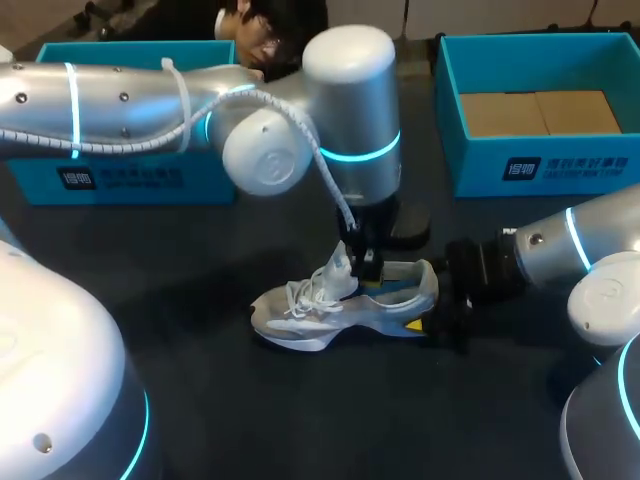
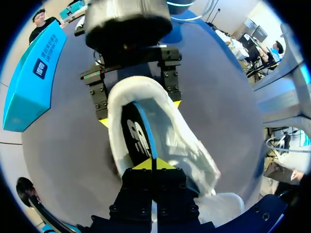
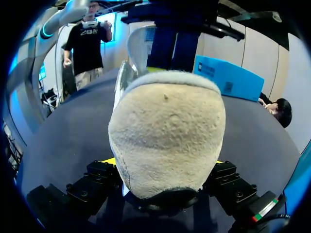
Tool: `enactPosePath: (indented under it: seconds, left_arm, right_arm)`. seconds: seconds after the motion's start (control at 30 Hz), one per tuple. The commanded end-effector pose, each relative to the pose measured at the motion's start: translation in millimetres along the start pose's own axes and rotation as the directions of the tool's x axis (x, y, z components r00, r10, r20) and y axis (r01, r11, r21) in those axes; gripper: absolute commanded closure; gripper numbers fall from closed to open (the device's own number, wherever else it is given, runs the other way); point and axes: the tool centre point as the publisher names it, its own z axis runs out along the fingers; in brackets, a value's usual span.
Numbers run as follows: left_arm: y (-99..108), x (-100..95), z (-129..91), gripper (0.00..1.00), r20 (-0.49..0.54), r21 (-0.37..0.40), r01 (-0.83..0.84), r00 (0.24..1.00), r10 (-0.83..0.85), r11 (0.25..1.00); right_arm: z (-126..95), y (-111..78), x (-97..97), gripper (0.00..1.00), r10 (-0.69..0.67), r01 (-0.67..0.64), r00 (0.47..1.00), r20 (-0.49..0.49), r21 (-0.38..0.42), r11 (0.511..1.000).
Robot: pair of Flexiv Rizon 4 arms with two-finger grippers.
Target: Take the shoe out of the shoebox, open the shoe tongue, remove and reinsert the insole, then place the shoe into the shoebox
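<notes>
We clamp the shoe's [image 1: 330,305] heel in the right gripper [image 3: 163,167]. The left gripper [image 2: 151,164] is closed inside its mouth. The left shoebox [image 1: 110,180] and right shoebox [image 1: 545,165] line the table's [image 1: 200,290] far edge.

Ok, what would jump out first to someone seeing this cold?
The white and grey lace-up sneaker sits mid-table on its sole, held from two sides. The jaws of the right arm clamp its heel, and those of the left arm, reaching over from above, pinch at its insole. Behind stand two teal cardboard shoeboxes, one far left, one far right.
</notes>
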Motion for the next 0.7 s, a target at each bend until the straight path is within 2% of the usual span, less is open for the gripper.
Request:
enactPosePath:
  seconds: [0.03, 0.37, 0.7]
  left_arm:
    - [4, -0.2, -15, 1.0, -0.021, 0.02, 0.002, 1.0, -0.002, 1.0]
    - [8, 11.5, -32, 1.0, -0.122, 0.083, -0.023, 0.992, 0.033, 0.996]
    - [5, 19.5, -40, 1.0, -0.125, 0.149, -0.016, 0.992, 0.035, 0.989]
  right_arm:
    - [1, 0.2, 2.6, 1.0, 0.0, 0.0, 1.0, 0.002, 0.004, 1.0]
    - [1, 0.2, 2.6, 1.0, 0.0, 0.0, 1.0, 0.002, 0.004, 1.0]
    - [1, 0.2, 2.6, 1.0, 0.0, 0.0, 1.0, 0.002, 0.004, 1.0]
